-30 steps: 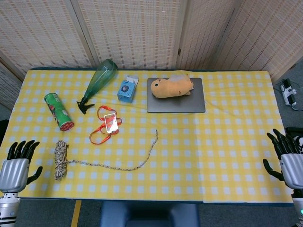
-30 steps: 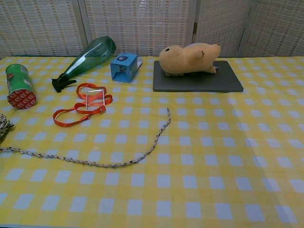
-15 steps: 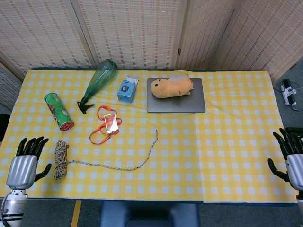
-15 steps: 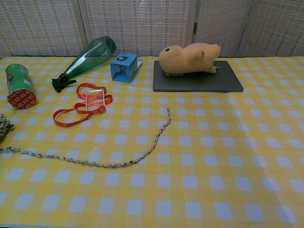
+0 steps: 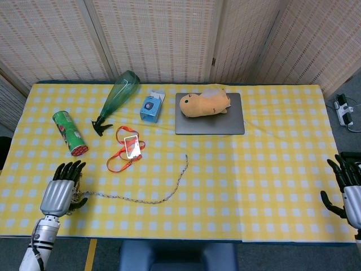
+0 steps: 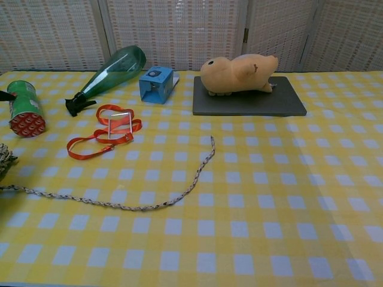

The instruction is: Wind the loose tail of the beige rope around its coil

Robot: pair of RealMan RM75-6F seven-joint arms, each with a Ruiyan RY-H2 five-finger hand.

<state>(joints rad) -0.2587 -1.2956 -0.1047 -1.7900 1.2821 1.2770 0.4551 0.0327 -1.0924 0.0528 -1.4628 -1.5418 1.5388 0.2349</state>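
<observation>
Left hand (image 5: 60,193): moved in from the table's near-left edge over the last second; now over the coil (image 5: 75,182), covering most of it; fingers spread, pointing away from the robot; no grip visible, contact not certain.
Meaning: reach onto the coil probably under way; winding not yet begun.
Right hand (image 5: 350,192): drawn back slightly, off the table's right edge; fingers apart, holding nothing.
Rope tail (image 5: 151,193): unchanged; runs right from the coil, then curves up to a free end near the table's middle.
Nearby: orange strap (image 5: 120,155) and green can (image 5: 70,132) just beyond the coil.
</observation>
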